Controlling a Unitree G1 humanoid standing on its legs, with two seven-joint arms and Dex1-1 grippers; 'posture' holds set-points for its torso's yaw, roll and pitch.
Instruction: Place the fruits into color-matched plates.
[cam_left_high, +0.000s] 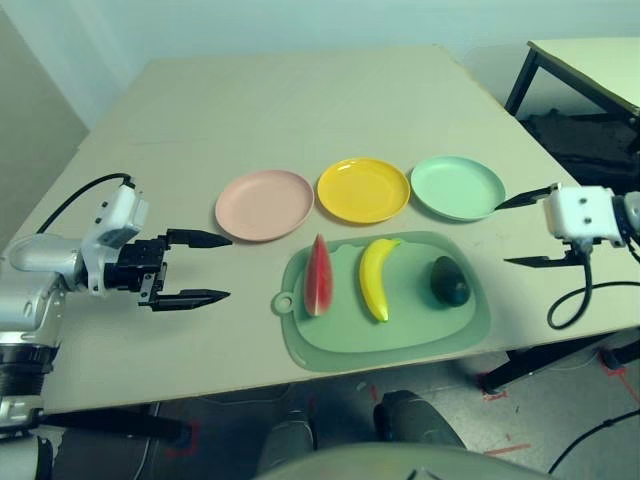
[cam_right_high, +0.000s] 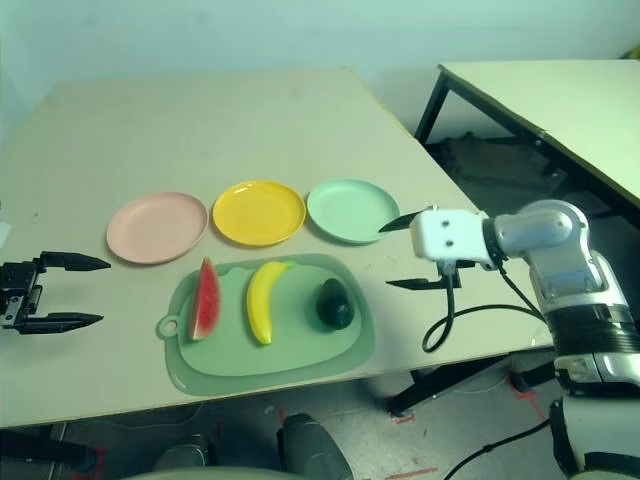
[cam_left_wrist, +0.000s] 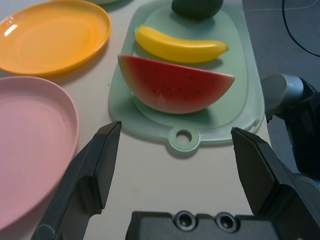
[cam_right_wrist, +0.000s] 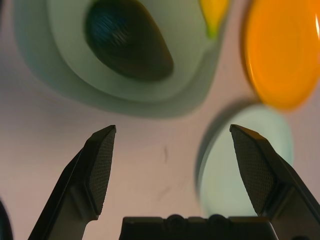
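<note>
A red watermelon wedge (cam_left_high: 318, 276), a yellow banana (cam_left_high: 375, 277) and a dark green avocado (cam_left_high: 449, 281) lie side by side on a green cutting mat (cam_left_high: 400, 330). Behind the mat stand a pink plate (cam_left_high: 264, 205), a yellow plate (cam_left_high: 363, 189) and a mint green plate (cam_left_high: 457, 186), all with nothing on them. My left gripper (cam_left_high: 208, 268) hangs open left of the mat, pointing at the watermelon (cam_left_wrist: 175, 85). My right gripper (cam_left_high: 522, 229) is open at the mat's right, beside the green plate, facing the avocado (cam_right_wrist: 127, 40).
The mat lies close to the table's front edge (cam_left_high: 300, 385). A second table (cam_right_high: 560, 100) stands to the right across a gap. Bare tabletop stretches behind the plates and to the left.
</note>
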